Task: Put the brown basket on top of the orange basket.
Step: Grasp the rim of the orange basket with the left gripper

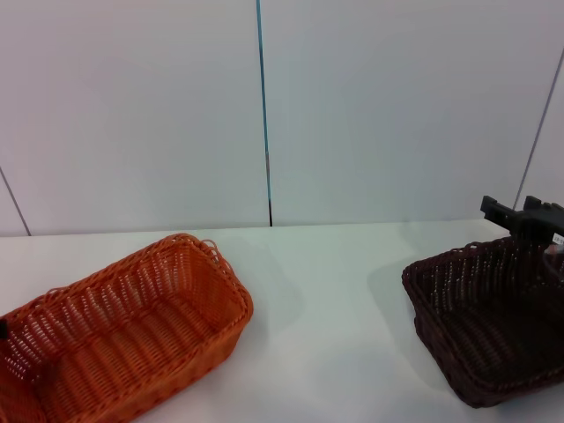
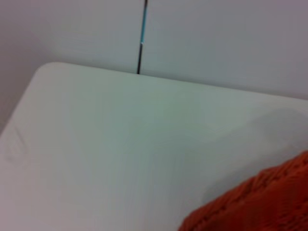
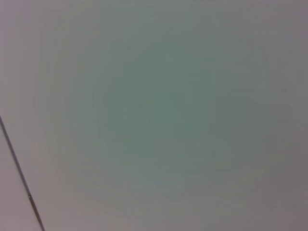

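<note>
The orange basket (image 1: 123,330) lies on the white table at the front left, open side up and empty. A corner of it shows in the left wrist view (image 2: 260,202). The brown basket (image 1: 489,322) is at the front right, partly cut off by the picture's edge. My right gripper (image 1: 524,218) is at the brown basket's far right rim, just above the weave; it is open and does not hold the rim. Of my left arm only a small dark part (image 1: 3,329) shows at the left edge, beside the orange basket.
The white table (image 1: 326,291) runs between the two baskets, with a wide bare gap there. A grey panelled wall (image 1: 352,106) stands behind the table's far edge. The right wrist view shows only that wall.
</note>
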